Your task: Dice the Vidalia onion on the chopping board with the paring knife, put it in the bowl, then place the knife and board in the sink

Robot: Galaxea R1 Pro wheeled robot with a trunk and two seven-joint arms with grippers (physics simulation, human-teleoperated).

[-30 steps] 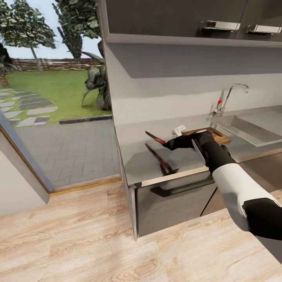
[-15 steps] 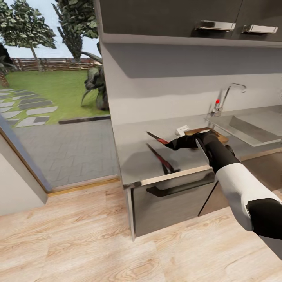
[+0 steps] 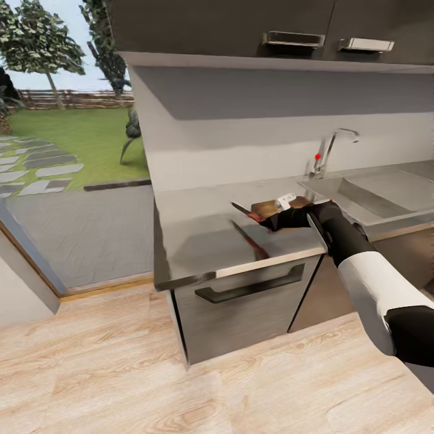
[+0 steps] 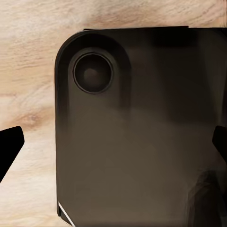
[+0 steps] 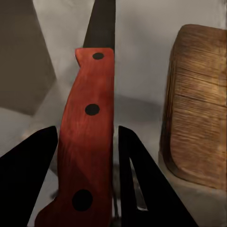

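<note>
riveted red-handled paring knife (image 5: 87, 142), slim

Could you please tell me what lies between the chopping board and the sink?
In the head view, only bare grey countertop separates the chopping board from the sink.

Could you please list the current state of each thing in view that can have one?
Knife: held off the countertop, handle between the right tool's fingers.
Board: lying flat on the countertop, beside the sink.
Faucet: no water running.
Cabinet door: closed.
Left tool: fingers apart, holding nothing.
</note>
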